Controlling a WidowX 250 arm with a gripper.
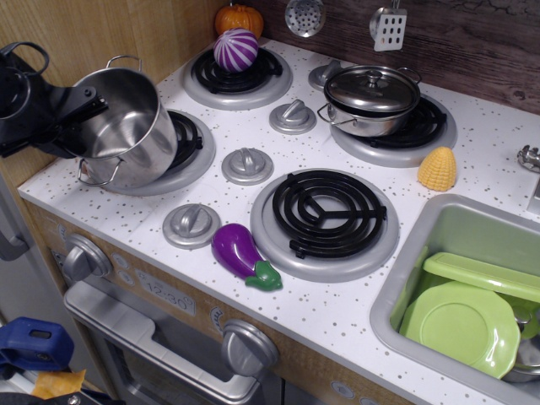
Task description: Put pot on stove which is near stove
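Observation:
The tall shiny steel pot (126, 126), lidless with wire loop handles, hangs tilted over the left part of the front-left stove burner (189, 139), a black coil in a silver-grey ring. Its base covers much of the coil. I cannot tell if it touches the burner. My black gripper (84, 111) comes in from the left edge and is shut on the pot's near rim, one finger inside and one outside.
A purple striped ball (235, 49) sits on the back-left burner. A lidded steel pot (371, 99) sits on the back-right burner. The large black coil burner (327, 211), a purple eggplant (240, 253), a yellow corn (437, 169), silver knobs and a sink (439, 219) with green plates lie to the right.

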